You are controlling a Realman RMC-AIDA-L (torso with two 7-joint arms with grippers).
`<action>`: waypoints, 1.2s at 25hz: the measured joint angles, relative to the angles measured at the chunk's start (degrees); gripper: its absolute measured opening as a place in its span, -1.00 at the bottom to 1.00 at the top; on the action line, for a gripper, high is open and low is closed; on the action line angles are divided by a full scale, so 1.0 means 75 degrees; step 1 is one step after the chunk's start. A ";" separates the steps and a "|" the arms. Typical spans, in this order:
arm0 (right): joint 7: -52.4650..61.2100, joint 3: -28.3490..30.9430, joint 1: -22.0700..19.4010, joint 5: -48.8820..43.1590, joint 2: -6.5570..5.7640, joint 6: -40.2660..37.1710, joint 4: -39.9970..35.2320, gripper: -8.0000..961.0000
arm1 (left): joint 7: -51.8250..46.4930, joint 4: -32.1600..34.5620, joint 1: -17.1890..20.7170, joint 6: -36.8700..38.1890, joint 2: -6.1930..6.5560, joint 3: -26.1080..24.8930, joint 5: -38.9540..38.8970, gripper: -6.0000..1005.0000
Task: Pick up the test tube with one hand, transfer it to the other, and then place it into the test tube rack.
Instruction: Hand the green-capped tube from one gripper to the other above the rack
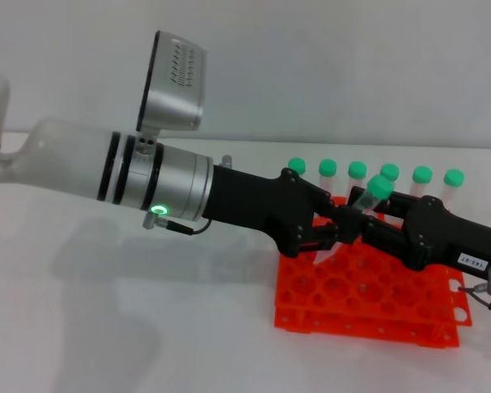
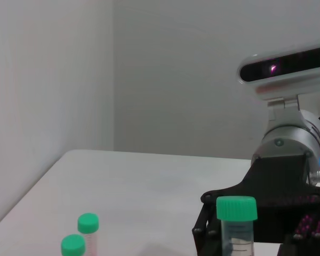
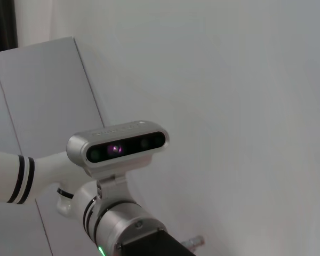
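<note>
Both hands meet above test tube rack (image 1: 368, 291), test tube (image 1: 375, 192) between.

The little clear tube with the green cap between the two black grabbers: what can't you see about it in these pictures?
1. Head view: the slim clear plastic tube with the round green cap shows mostly its cap; the left gripper and right gripper cover its middle, so which one holds it is unclear.
2. Left wrist view: the tube's bottom is cut off by the picture edge.
3. Right wrist view: no tube or orange-red plastic rack; only the other arm shows.
</note>
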 joint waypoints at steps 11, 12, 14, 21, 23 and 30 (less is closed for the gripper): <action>-0.0067 0.0000 0.0040 0.0001 -0.0004 0.0024 0.0000 -0.13 | 0.0002 0.0036 -0.0003 -0.0083 0.0001 0.0000 0.0010 -0.59; -0.0077 0.0000 0.0040 0.0001 -0.0004 0.0028 0.0000 -0.13 | 0.0002 0.0036 -0.0002 -0.0083 0.0001 0.0000 0.0010 -0.59; -0.0084 0.0000 0.0040 0.0002 -0.0004 0.0036 0.0001 -0.14 | 0.0002 0.0036 -0.0004 -0.0083 0.0001 0.0001 0.0011 -0.59; -0.0103 0.0000 0.0040 0.0005 -0.0004 0.0080 0.0000 -0.25 | 0.0000 0.0036 -0.0013 -0.0088 0.0001 0.0001 0.0016 -0.59; -0.0111 0.0000 0.0040 0.0005 -0.0004 0.0087 0.0001 -0.28 | 0.0000 0.0036 -0.0009 -0.0087 0.0001 0.0000 0.0017 -0.59; -0.0140 0.0023 0.0039 -0.0004 -0.0002 0.0166 0.0001 -0.36 | -0.0005 0.0032 0.0023 -0.0101 0.0002 -0.0002 0.0015 -0.58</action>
